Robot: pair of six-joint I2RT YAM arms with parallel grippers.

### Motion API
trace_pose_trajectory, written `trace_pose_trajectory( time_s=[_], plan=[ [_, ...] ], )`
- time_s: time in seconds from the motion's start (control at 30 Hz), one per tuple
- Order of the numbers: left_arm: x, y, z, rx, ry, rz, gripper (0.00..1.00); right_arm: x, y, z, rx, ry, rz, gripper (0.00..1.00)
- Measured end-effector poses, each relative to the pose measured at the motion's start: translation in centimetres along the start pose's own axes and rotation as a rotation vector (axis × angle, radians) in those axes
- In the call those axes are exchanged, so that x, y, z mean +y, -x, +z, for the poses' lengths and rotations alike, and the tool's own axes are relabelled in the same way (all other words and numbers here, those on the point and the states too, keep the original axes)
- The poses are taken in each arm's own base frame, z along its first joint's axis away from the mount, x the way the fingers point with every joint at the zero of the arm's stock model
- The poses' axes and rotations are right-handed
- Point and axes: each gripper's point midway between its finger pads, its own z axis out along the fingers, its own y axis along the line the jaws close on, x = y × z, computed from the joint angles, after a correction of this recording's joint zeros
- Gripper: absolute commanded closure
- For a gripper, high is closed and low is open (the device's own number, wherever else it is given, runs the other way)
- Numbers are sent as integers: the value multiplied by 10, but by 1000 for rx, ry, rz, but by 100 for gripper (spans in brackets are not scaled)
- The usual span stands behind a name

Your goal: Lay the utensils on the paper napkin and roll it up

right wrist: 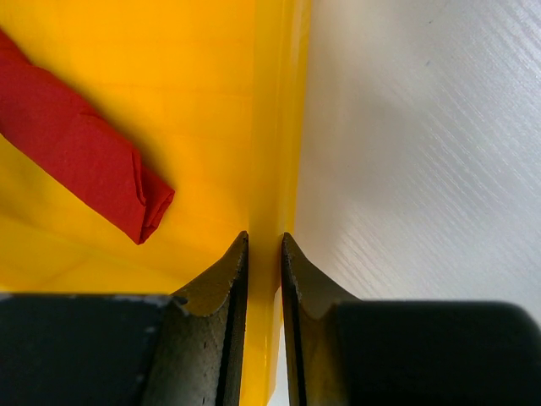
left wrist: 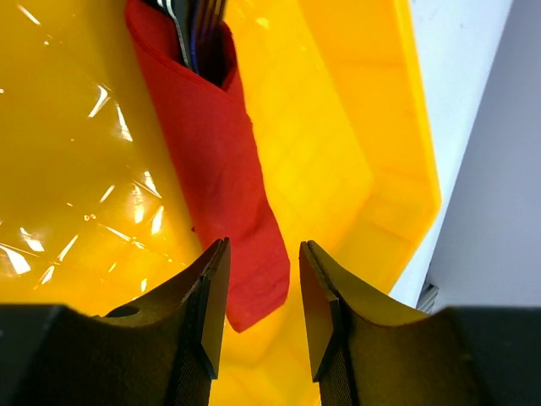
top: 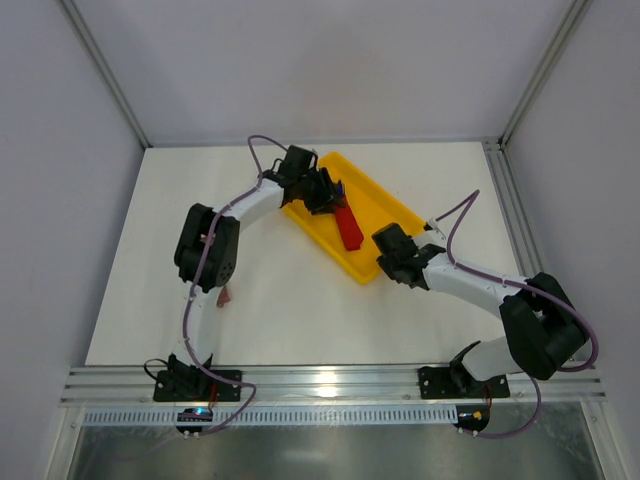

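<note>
The red paper napkin (top: 347, 228) lies rolled into a tube inside the yellow tray (top: 385, 205). In the left wrist view the roll (left wrist: 221, 161) holds the utensils (left wrist: 196, 30), whose dark and blue-purple ends stick out of its far end. My left gripper (left wrist: 260, 309) is open and empty, just above the roll's near end; in the top view it (top: 322, 195) hovers over the tray. My right gripper (right wrist: 264, 279) is shut on the tray's rim (right wrist: 275, 127), with the roll's end (right wrist: 76, 148) to its left.
A small brownish-red block (top: 224, 296) lies on the white table beside the left arm. The table's metal frame runs along the right side (top: 510, 200). White table surface (right wrist: 423, 152) lies right of the tray.
</note>
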Motion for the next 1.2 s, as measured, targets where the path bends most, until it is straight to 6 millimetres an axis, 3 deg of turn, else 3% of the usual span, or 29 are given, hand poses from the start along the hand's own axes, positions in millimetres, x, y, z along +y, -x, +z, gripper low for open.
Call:
trace_pose_trajectory(
  time_s=[0.17,0.4,0.63,1.0,1.03,1.2],
  plan=[
    [-12,-4,-5,7,-76,30,63,0,0,0,0,1,-3,96],
    [-22,-29,8,86,-213,67,64,1,0,0,3,1,-6,96],
    [0,-60,32,170,-218,65,64,1,-1,1,3,0,-11,96],
    [-4,-63,32,181,-264,94,61,1,-1,1,3,1,-18,95],
    [-4,-63,31,181,-264,95,60,1,-1,0,3,2,-20,94],
    [-20,-54,11,156,-283,111,57,10,2,-1,3,13,-57,63]
  ],
)
